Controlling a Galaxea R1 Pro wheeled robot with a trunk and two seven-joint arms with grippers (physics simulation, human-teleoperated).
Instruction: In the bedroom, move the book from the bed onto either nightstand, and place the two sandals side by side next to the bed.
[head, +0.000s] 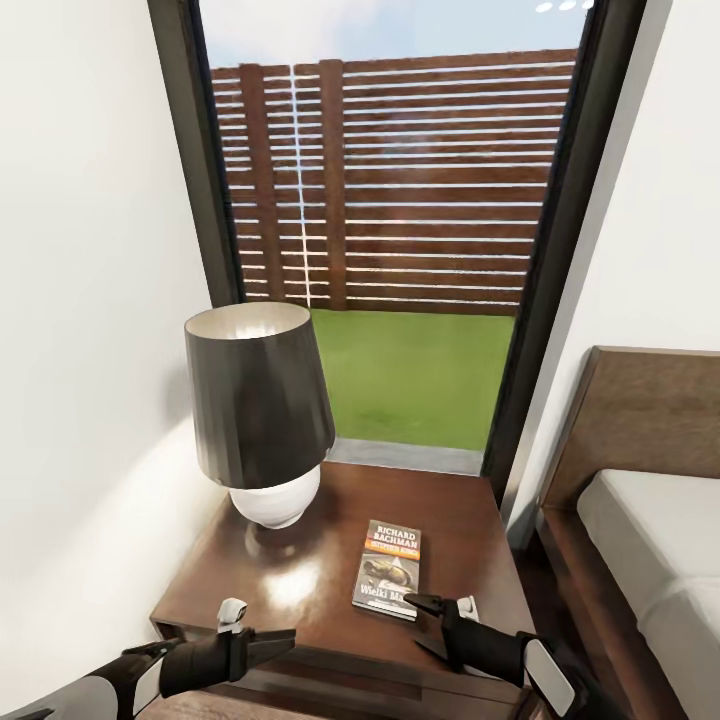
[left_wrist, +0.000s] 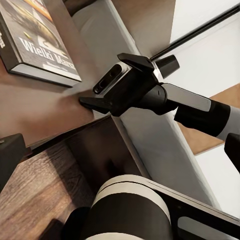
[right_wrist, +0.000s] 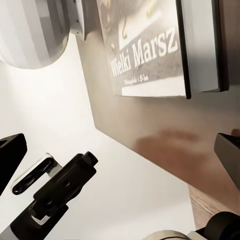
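The book (head: 390, 570) lies flat on the nightstand (head: 300, 590), long axis toward the window. The right gripper (head: 438, 615) is spread, empty, at its near edge; the left gripper (head: 262, 640) is also empty, farther off.

Black gripper (head: 433, 622) fingers, glossy black forearms, white-grey wrist bands.

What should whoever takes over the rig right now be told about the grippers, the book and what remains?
Right gripper: jaws open, empty, just off the near edge of the book.
Left gripper: appears empty at the nightstand's front edge; its jaws are open.
Book: lying flat, cover up, on the nightstand, beside the lamp and apart from it.
Bed: to the right of the nightstand.
Done: book on nightstand, released.
Left: both sandals, to be set side by side next to the bed; likely back the arms away first.
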